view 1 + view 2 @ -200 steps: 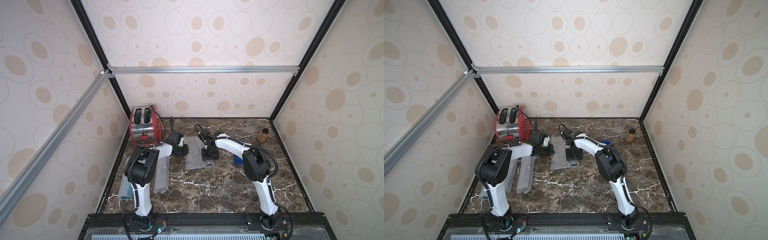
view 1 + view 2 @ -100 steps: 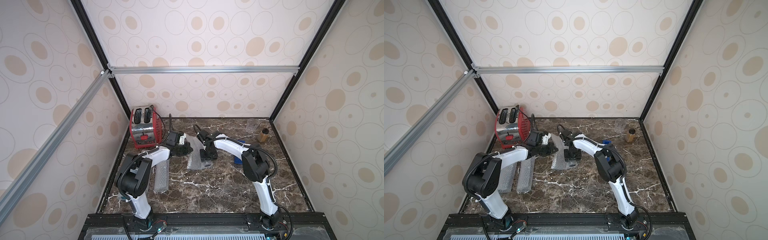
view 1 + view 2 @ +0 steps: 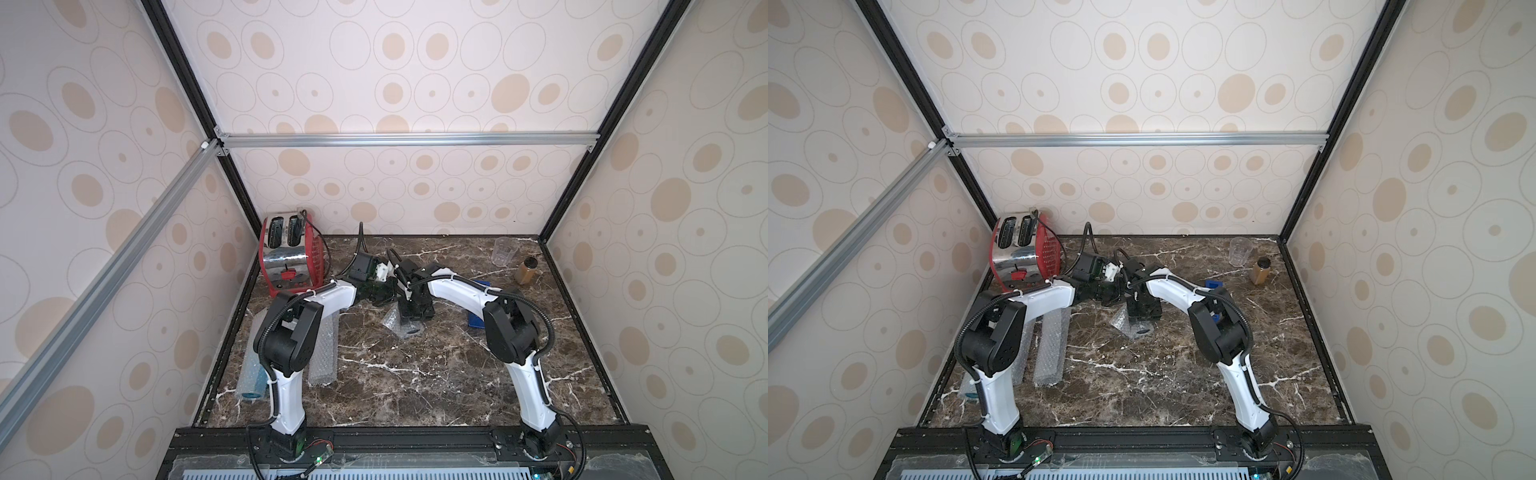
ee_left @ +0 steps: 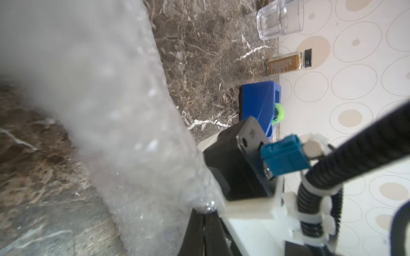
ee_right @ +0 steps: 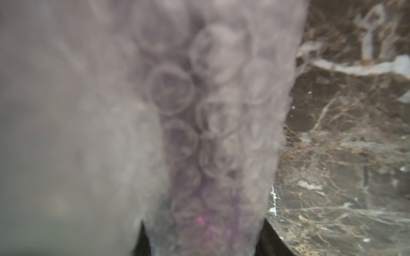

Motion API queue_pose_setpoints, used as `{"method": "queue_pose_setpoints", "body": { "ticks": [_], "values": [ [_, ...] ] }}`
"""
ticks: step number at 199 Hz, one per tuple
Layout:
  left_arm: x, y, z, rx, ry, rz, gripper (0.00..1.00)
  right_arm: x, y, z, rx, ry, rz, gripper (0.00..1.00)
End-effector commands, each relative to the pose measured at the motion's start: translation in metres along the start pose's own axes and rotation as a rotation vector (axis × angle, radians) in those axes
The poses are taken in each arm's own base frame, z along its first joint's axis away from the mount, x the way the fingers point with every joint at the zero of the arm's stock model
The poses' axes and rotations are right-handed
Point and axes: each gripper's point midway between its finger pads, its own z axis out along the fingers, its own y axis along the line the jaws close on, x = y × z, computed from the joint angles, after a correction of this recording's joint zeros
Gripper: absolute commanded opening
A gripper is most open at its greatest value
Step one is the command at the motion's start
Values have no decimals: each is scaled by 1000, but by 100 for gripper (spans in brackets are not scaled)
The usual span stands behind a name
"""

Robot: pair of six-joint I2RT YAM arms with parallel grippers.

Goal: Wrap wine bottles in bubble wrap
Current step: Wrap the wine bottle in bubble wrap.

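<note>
Right wrist view is showing the right jaws partway closed, gripping a rolled wrap (image 5: 221, 110) from both sides. A purple tint (image 5: 206, 221) is glowing through the bubbles right between them, and the roll is running out ahead of these jaws, with the table (image 5: 343, 177) showing beside it. In the left wrist view the left jaws are pressing tight together and the wrap (image 4: 133, 144) is touching their tips; whether any film is being nipped cannot be told. In both top views the two pairs of jaws are meeting at this roll (image 3: 394, 325) (image 3: 1128, 328). Two more rolls (image 3: 322, 353) are lying well behind the left jaws, one tinted blue (image 3: 250, 374). A cup (image 4: 279, 20) and a jar (image 4: 288, 64) are standing far beyond the left jaws.
</note>
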Motion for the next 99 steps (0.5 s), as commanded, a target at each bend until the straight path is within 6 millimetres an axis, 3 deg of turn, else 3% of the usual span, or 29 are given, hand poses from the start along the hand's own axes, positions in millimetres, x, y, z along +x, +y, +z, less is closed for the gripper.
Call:
{"method": "queue_pose_setpoints", "body": {
  "ticks": [1, 42, 99],
  "values": [
    [7, 4, 25, -12, 59, -3, 0, 21, 16, 20, -21, 67, -99, 52],
    [18, 37, 42, -85, 102, -35, 0, 17, 23, 0, -55, 17, -141, 62],
    [23, 48, 46, -124, 117, -39, 0, 17, 24, -21, -98, -27, -168, 72]
  ]
}}
